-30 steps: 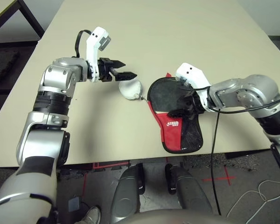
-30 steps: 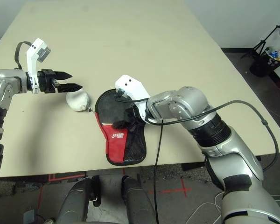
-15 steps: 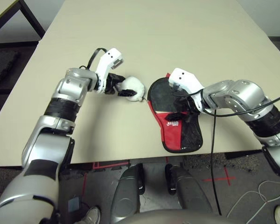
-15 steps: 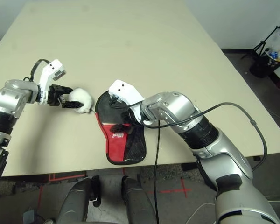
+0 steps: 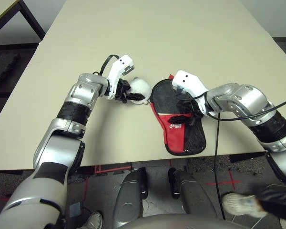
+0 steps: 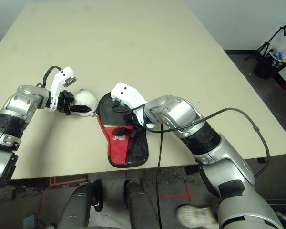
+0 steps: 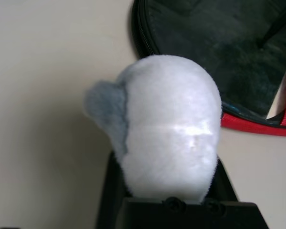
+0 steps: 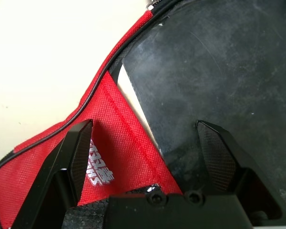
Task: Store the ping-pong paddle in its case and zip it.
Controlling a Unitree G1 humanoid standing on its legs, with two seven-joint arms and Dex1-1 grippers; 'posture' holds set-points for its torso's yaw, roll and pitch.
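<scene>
The round black rubber ping-pong paddle (image 8: 219,67) lies inside the soft black-and-red fabric case (image 5: 181,126) on the tan table (image 5: 157,28). The left gripper (image 5: 126,93) squeezes a white fluffy ball (image 7: 167,129) – the right gripper (image 8: 148,157) hangs wide open over the case. The case looks floppy, so grab its zipper rim – a guess

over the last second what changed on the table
The left tool swung in from open air toward the case and closed on the white fluffy ball, nudging it slightly toward the case. The right tool stayed open over the case, the paddle inside.
</scene>
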